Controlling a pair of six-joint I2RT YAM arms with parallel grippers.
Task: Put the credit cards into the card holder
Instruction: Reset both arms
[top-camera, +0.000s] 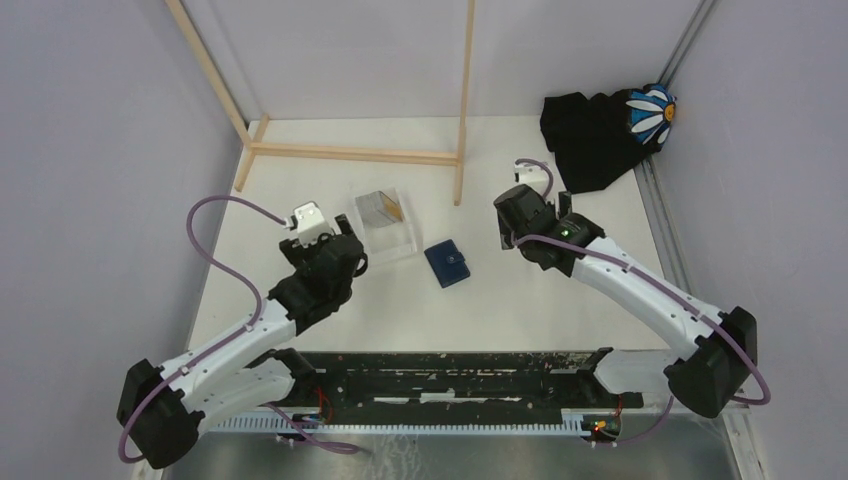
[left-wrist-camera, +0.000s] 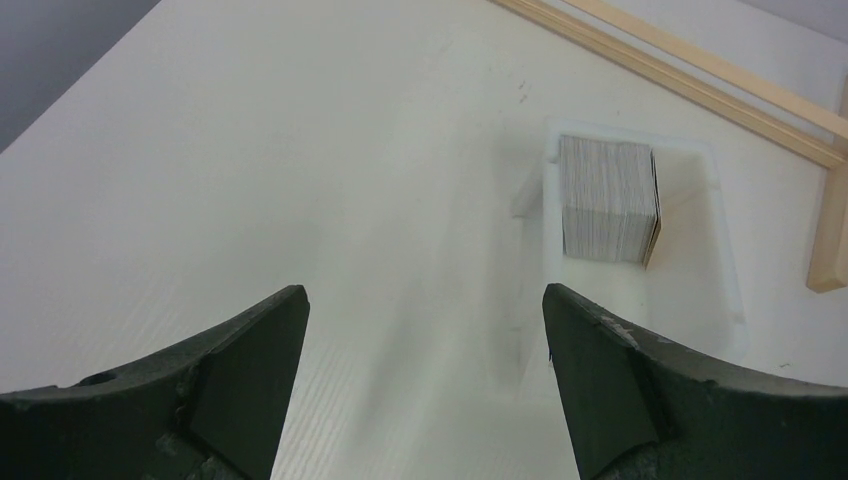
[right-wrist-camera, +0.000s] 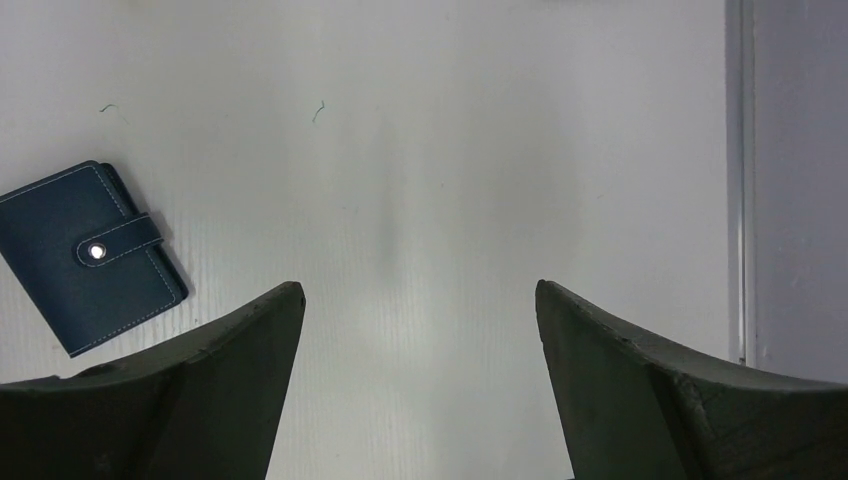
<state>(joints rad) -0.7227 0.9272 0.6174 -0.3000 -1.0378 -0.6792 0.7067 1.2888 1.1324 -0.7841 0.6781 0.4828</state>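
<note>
Top external: card holder (top-camera: 449, 263) lies snapped closed mid-table, between the arms. Credit cards (top-camera: 380, 207) stand stacked in a clear box (top-camera: 397, 241) just left of it, nearer the far edge. Left gripper (left-wrist-camera: 425, 300) and right gripper (right-wrist-camera: 420, 290) both gape wide, holding nothing.

I can't read any word, number or brand from where I stand. The stack of cards (left-wrist-camera: 607, 200) in the clear box (left-wrist-camera: 724, 250) shows only grey, lined card edges and a yellow-orange end face. There may be print on it, but it is too small and blurred to make out. The navy wallet (right-wrist-camera: 90, 258) shows just a plain round snap and pale stitching. The black cloth (top-camera: 592, 140) in the far corner carries a daisy picture (top-camera: 651, 112) rather than lettering.
</note>
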